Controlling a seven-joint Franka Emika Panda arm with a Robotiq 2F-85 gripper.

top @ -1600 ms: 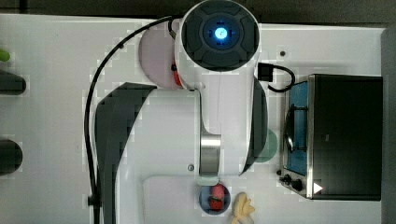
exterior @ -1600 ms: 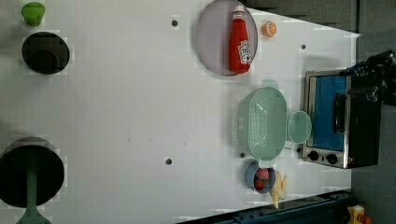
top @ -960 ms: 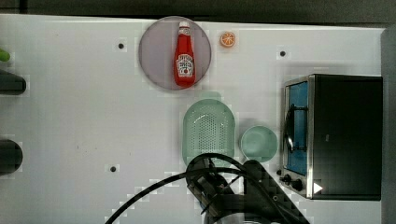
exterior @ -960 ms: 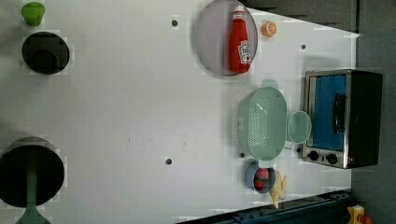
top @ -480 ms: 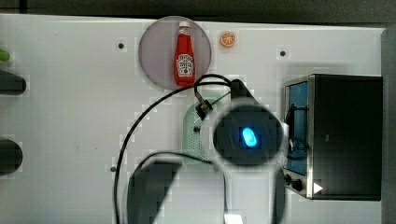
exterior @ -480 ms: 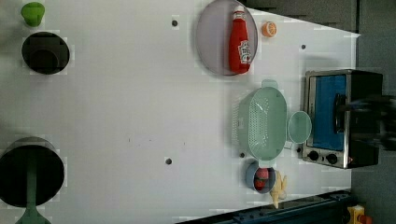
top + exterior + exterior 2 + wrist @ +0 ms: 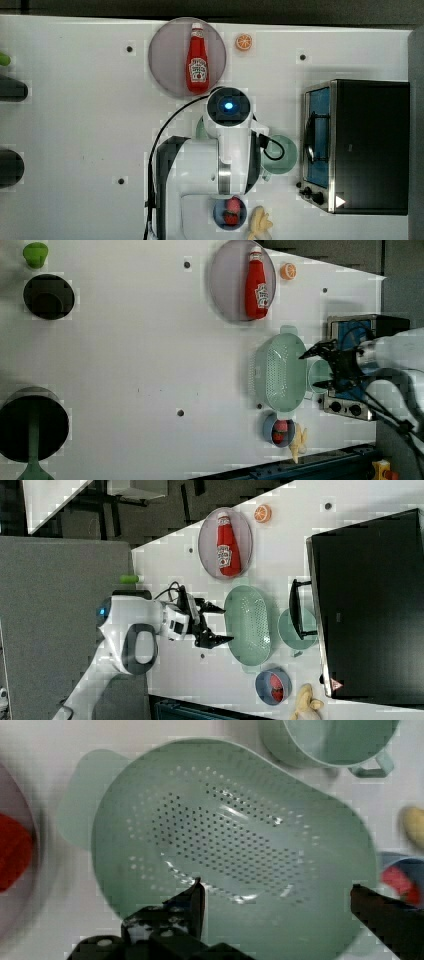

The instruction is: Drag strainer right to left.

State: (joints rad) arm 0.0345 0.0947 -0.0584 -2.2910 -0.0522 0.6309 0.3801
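The strainer [image 7: 279, 372] is a pale mint-green oval with a perforated centre, lying on the white table beside the mug. It also appears in the right view [image 7: 247, 625] and the wrist view [image 7: 235, 835]. In the top view the arm covers it except a sliver of strainer rim [image 7: 200, 131]. My gripper [image 7: 309, 371] is open and holds nothing. The right view has the gripper [image 7: 226, 624] beside the strainer. Through the wrist camera the gripper [image 7: 276, 890] spans the strainer's bowl, but it does not touch it.
A round mint-green mug [image 7: 320, 376] stands between the strainer and a toaster oven [image 7: 355, 145]. A grey plate [image 7: 170, 65] carries a ketchup bottle [image 7: 198, 60], with an orange slice [image 7: 243, 42] nearby. A blue bowl [image 7: 220, 216] and a banana [image 7: 260, 222] sit near the table edge.
The arm has swung about in the top view and now sits over the strainer, with the gripper coming into the left view. The strainer has not moved. The gripper stays open.
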